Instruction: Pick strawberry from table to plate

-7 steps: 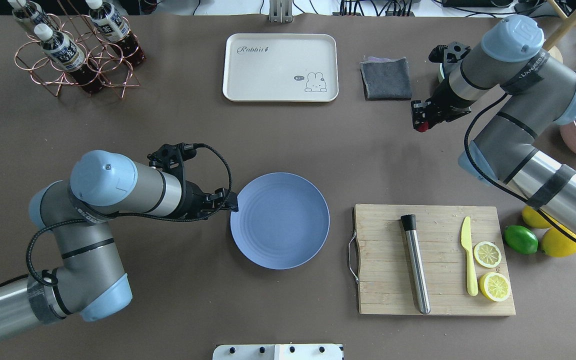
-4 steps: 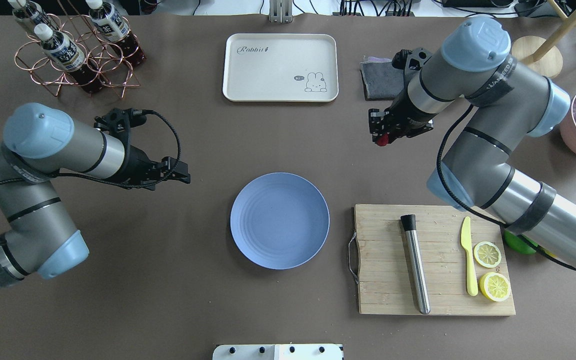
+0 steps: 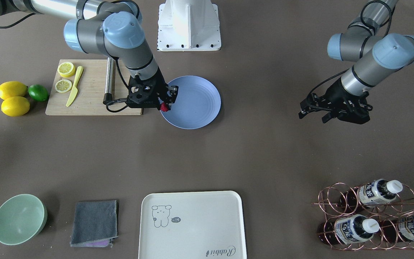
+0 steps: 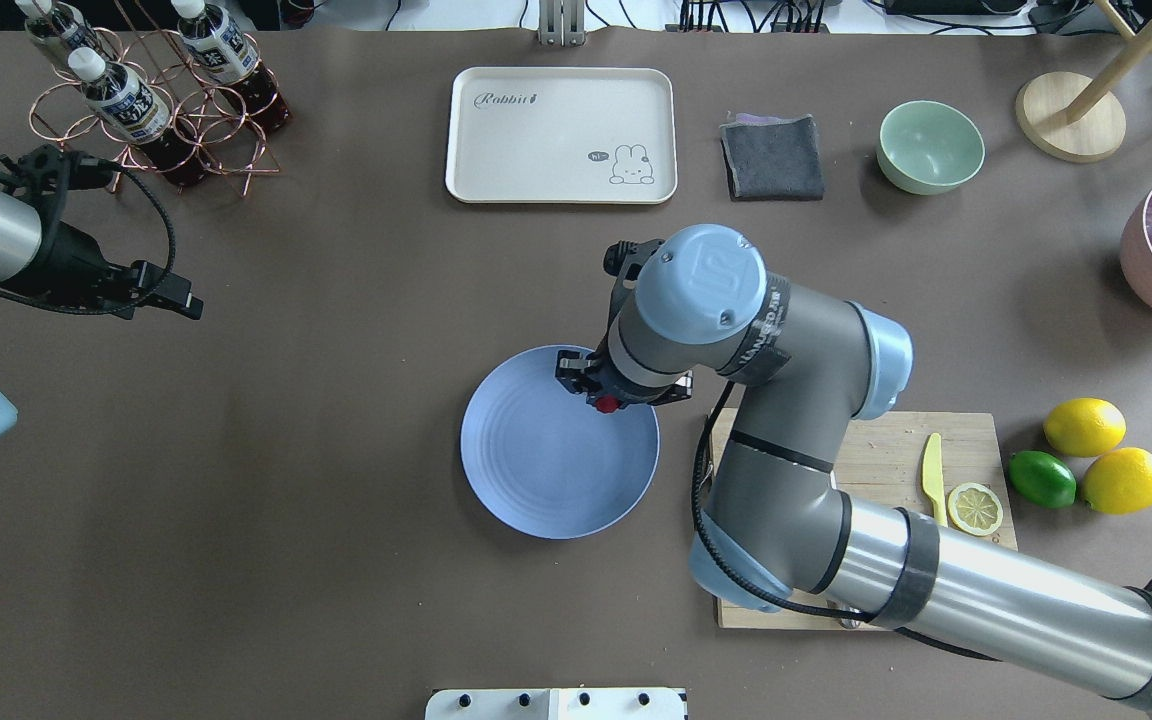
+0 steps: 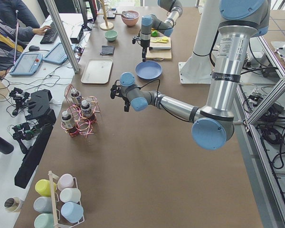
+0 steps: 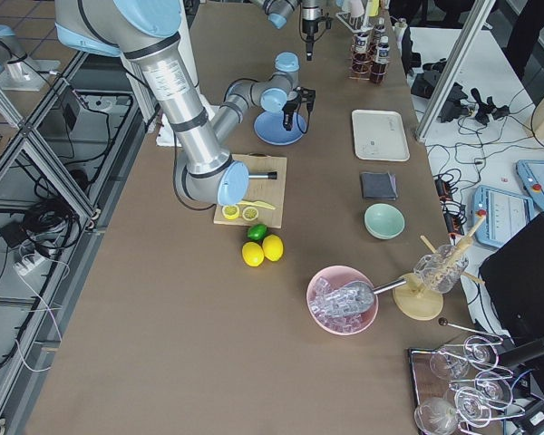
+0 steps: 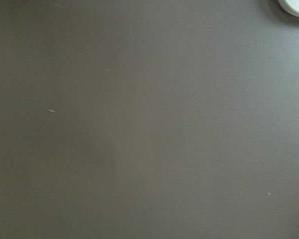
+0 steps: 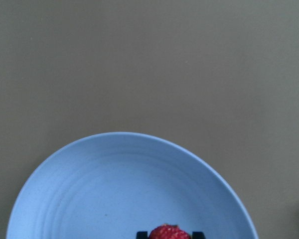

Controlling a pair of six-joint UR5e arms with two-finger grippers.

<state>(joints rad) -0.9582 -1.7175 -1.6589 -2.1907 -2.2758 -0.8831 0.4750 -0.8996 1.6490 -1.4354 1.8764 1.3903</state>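
Observation:
A small red strawberry hangs just above the far right part of the round blue plate, with my right gripper shut on it. The front-facing view shows the strawberry over the plate near its rim. In the right wrist view the strawberry sits between two black fingertips at the bottom edge, above the plate. My left gripper is open and holds nothing, far to the left over the bare table; it also shows as the left gripper.
A wooden cutting board with a yellow knife and a lemon slice lies right of the plate, partly under my right arm. Lemons and a lime lie further right. At the back stand a cream tray, a grey cloth, a green bowl and a bottle rack.
My right arm has carried the strawberry from the back right to above the plate. My left arm has drawn away from the plate's left rim toward the far left.

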